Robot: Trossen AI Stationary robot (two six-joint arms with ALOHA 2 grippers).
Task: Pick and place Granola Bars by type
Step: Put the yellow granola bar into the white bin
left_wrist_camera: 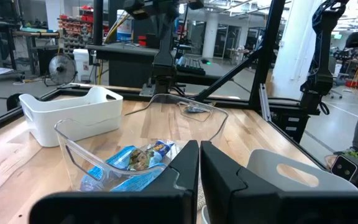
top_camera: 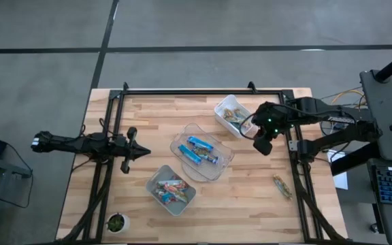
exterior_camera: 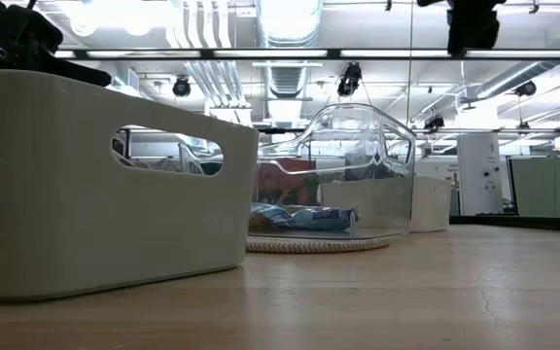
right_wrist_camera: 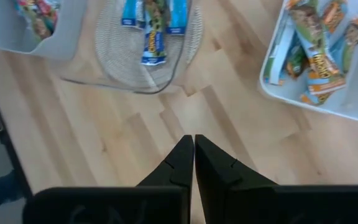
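Three bins stand mid-table. A white bin (top_camera: 230, 116) at the far right holds greenish-brown bars (right_wrist_camera: 316, 56). A clear bin (top_camera: 201, 153) on a round mat holds bright blue bars (right_wrist_camera: 151, 25). A pale bin (top_camera: 171, 190) nearer the front holds red and pink bars (top_camera: 169, 189). One greenish-brown bar (top_camera: 282, 187) lies flat on the table by the right rail. My right gripper (top_camera: 263, 143) is shut and empty, above the wood to the right of the white and clear bins. My left gripper (top_camera: 141, 153) is shut and empty at the left, pointing at the clear bin (left_wrist_camera: 129, 165).
A black frame (top_camera: 203, 92) runs around the table, with rails down the left and right sides. A small round pot (top_camera: 116, 222) stands at the near left corner. Bare wood (top_camera: 250, 204) lies in front of the bins and at the near right.
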